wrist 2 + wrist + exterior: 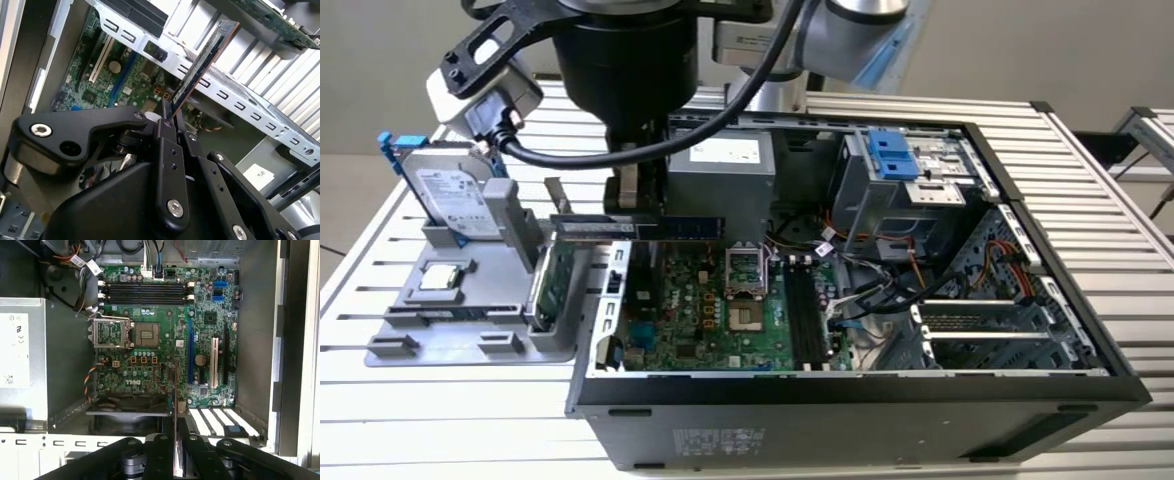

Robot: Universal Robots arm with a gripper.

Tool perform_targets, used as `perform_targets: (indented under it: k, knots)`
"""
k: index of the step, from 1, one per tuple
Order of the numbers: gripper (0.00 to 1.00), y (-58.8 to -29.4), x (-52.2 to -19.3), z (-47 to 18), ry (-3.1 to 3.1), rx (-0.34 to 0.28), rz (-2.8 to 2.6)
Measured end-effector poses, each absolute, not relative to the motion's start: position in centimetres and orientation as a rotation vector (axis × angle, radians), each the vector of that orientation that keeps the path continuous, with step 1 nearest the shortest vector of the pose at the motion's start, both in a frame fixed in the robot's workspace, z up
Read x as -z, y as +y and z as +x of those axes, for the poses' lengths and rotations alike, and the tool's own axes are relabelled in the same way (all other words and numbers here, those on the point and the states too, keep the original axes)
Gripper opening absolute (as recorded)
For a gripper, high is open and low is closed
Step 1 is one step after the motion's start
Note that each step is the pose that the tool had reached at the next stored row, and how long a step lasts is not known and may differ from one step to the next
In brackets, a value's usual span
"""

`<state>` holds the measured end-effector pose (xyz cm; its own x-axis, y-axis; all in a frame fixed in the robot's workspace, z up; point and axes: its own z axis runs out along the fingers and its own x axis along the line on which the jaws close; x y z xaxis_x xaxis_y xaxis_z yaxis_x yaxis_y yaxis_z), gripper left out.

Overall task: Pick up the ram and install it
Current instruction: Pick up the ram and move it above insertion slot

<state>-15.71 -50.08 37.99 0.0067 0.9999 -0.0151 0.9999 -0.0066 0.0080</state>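
Claw (630,210) clamped shut on ram (687,228). Stick held level over open computer case (854,400) edge, motherboard (210,315) below.

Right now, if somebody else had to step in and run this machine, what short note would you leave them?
Claw: shut on the ram.
Where things are: the ram hangs in the air over the open computer case, above the motherboard and not touching it.
Done: the ram is picked up.
Left: it is not installed yet; the long black memory slots look empty.
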Motion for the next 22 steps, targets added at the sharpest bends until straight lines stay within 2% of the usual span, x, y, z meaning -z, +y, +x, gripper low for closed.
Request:
perform_targets:
  k: [22]
  knots:
    - [0.0,-50.1,-38.0,-12.5,2.203,0.008,2.217]
